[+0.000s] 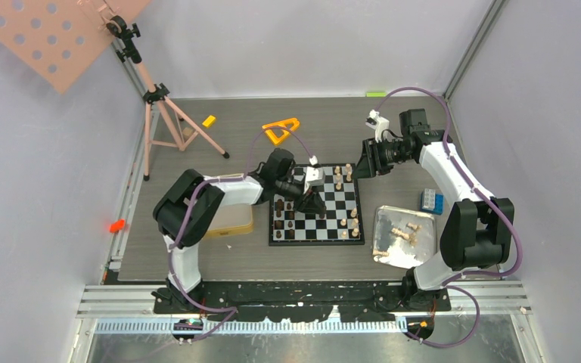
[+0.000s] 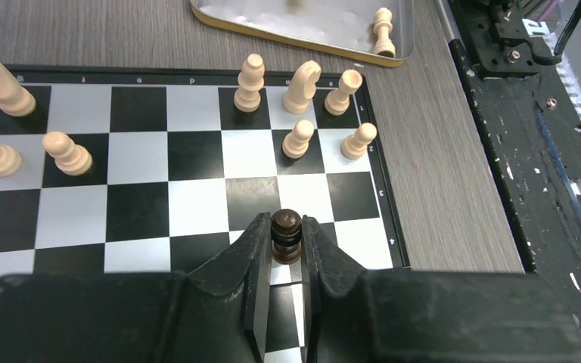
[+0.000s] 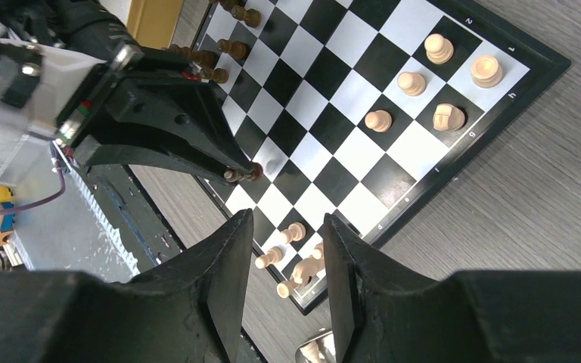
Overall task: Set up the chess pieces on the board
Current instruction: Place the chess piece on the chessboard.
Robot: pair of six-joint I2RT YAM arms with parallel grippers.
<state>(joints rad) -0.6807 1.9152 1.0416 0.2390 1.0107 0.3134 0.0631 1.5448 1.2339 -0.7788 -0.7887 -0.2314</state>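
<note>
On our left gripper [image 2: 287,243] the jaws clamp a dark pawn [image 2: 286,231] upright above the board [image 2: 140,208], mid-rows. We should carry it level to the dark side and lower gently. The right gripper [image 3: 287,223] hangs with jaws spread, empty.

The right gripper [image 3: 287,227] is hanging over the board [image 3: 333,98]'s edge, jaws apart. The left gripper [image 3: 242,170] is pinching a dark piece [image 3: 236,176] over the middle of the board, and pale pieces [image 3: 412,82] are standing at the board's corner.

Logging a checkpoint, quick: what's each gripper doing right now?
Left gripper: closed on a dark chess piece.
Right gripper: open, holding nothing.
</note>
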